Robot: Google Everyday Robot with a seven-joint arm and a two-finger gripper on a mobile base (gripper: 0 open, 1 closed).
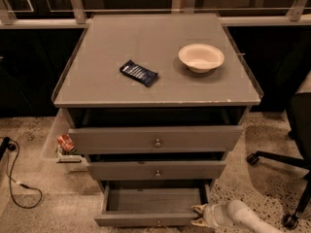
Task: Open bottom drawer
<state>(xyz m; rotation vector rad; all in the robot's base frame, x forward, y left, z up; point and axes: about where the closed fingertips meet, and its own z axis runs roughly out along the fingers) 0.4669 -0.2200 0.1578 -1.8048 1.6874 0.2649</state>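
The bottom drawer [150, 200] is the lowest of three gray drawers and stands pulled out, its plain gray inside showing; its front [141, 220] runs along the lower edge of the view. My gripper [198, 215] is at the right end of that front, white arm reaching in from the lower right. The middle drawer front [156, 170] and the wider top drawer front [155, 139] sit above, each with a small round knob.
On the cabinet top [160, 89] lie a dark snack packet [139, 73] and a cream bowl [201, 58]. A clear bin [63, 144] hangs at the cabinet's left. A cable [14, 178] lies on the floor at left. An office chair base [284, 161] stands at right.
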